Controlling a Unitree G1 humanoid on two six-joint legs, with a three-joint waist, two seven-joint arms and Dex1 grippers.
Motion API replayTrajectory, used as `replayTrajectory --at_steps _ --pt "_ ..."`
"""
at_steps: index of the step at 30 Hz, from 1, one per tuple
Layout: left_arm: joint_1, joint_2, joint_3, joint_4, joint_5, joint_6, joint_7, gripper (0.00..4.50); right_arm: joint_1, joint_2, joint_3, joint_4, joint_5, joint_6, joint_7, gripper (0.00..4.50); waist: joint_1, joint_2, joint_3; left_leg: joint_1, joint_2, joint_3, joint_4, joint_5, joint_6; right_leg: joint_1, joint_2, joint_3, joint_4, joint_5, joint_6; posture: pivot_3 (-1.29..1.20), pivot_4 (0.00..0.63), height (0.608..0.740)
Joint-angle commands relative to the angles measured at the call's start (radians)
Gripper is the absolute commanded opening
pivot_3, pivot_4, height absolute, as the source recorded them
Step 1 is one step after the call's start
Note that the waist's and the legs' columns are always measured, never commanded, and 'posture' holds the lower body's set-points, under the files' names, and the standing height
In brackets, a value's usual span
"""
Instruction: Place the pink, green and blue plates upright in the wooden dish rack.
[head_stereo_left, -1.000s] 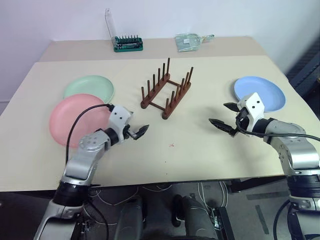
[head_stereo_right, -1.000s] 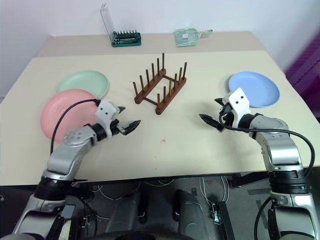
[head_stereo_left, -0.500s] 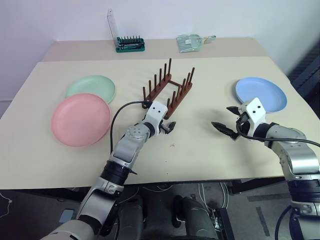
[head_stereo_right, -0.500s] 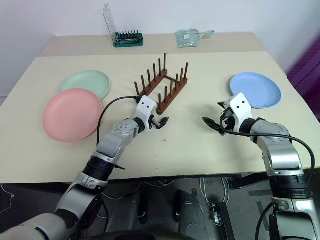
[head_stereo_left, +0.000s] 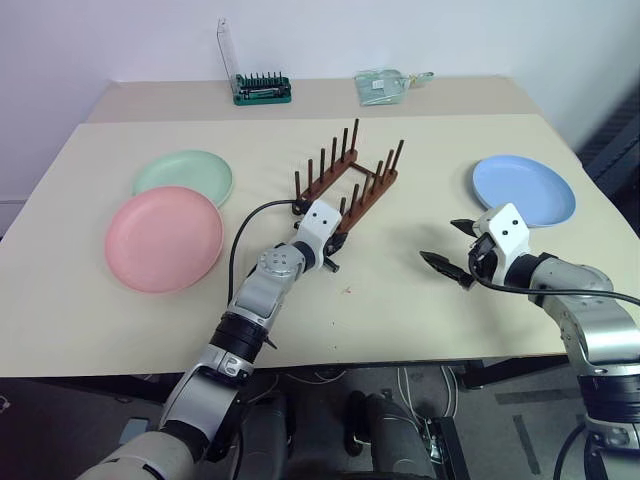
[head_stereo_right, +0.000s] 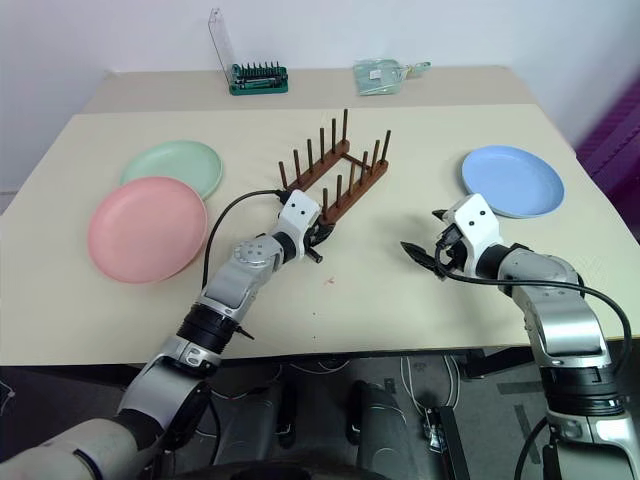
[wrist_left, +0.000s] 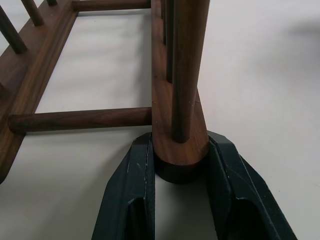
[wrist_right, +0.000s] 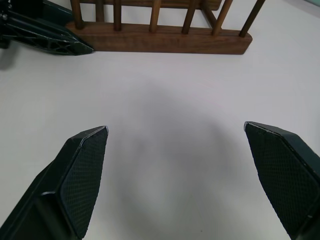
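L jaws on rack (wrist_left: 177, 105) rail end, wrist cam.

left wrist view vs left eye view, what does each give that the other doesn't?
Left wrist view: the left gripper's fingers shut on the near end of one rail of the wooden dish rack, one finger on each side. Left eye view: the pink plate, green plate and blue plate lying flat on the table, and the right gripper open over bare table. Both: the rack and the left gripper at its near end.
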Motion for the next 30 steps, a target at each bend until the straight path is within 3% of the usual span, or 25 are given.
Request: replayTrajectory --at_steps 1,7,10,16,17,22,25,27,28,30 --pt "0.026 0.049 -0.053 -0.013 0.043 -0.089 -0.08 0.77 0.029 -0.024 -0.002 -0.047 -0.006 -0.01 0.014 4.5 0.0 0.0 0.0 0.0 0.0 0.0 0.0 0.0 0.0 0.0 0.0 0.0 0.0 0.0 0.0 0.0 0.15 0.73" --pt "-0.005 0.153 -0.075 0.003 -0.034 -0.288 -0.407 0.77 0.081 -0.051 -0.005 -0.063 -0.019 -0.021 0.037 4.5 0.0 0.0 0.0 -0.001 0.0 0.001 -0.001 0.0 0.0 -0.001 0.0 0.0 0.0 0.0 -0.001 0.0 0.15 0.73" --pt "-0.078 0.188 -0.038 0.133 -0.083 -0.327 -0.565 0.77 0.087 -0.05 -0.009 -0.065 -0.021 -0.022 0.034 4.5 0.002 0.0 0.0 -0.001 0.0 0.001 -0.001 0.0 0.0 -0.001 0.0 0.0 0.0 -0.001 -0.003 0.0 0.15 0.73" --pt "-0.171 0.229 -0.005 0.291 -0.104 -0.386 -0.729 0.77 0.103 -0.035 -0.004 -0.089 -0.023 -0.017 0.015 4.5 -0.001 0.0 0.0 -0.002 0.0 0.001 -0.001 0.0 0.0 -0.002 0.0 -0.001 -0.001 -0.001 -0.002 0.0 0.15 0.73" --pt "-0.174 0.231 0.002 0.304 -0.099 -0.389 -0.727 1.8 0.104 -0.034 -0.004 -0.09 -0.023 -0.017 0.013 4.5 -0.001 0.0 0.0 -0.002 0.0 0.001 -0.001 0.0 0.0 -0.002 0.0 -0.001 -0.001 -0.001 -0.001 0.0 0.15 0.73" --pt "-0.148 0.26 0.007 0.303 -0.041 -0.388 -0.677 4.25 0.099 -0.033 0.005 -0.089 -0.026 -0.015 0.01 4.5 -0.001 0.0 0.0 -0.002 0.0 0.001 0.0 0.0 0.0 -0.001 0.0 -0.001 0.0 0.0 0.0 0.0 0.15 0.73" --pt "-0.081 0.315 0.024 0.203 -0.048 -0.282 -0.67 4.25 0.085 -0.033 0.012 -0.083 -0.016 -0.008 0.022 4.5 -0.005 0.0 0.0 -0.001 0.0 0.0 -0.001 0.0 0.0 -0.001 0.0 0.0 0.0 0.0 0.0 0.0 0.15 0.73" --pt "-0.017 0.35 0.042 0.089 -0.082 -0.215 -0.687 4.3 0.076 -0.033 0.022 -0.077 -0.014 -0.001 0.031 3.94 -0.01 0.0 0.0 0.0 0.001 0.001 -0.001 0.0 0.0 -0.001 0.0 0.0 0.0 0.0 0.0 0.0 0.15 0.73" --pt "0.027 0.37 0.042 0.009 -0.108 -0.168 -0.715 3.65 0.071 -0.032 0.037 -0.072 -0.023 -0.003 0.032 3.62 -0.013 0.0 0.0 0.0 0.001 0.001 -0.001 0.0 0.0 -0.001 0.001 0.0 0.001 0.0 0.0 0.0 0.15 0.73" --pt "0.113 0.402 0.018 -0.15 -0.139 -0.088 -0.752 2.87 0.048 -0.017 0.075 -0.044 -0.054 -0.004 0.015 2.6 -0.024 0.0 0.0 0.0 0.002 0.0 -0.001 0.0 0.0 -0.002 0.001 0.0 0.001 0.0 0.0 0.0 0.15 0.73"
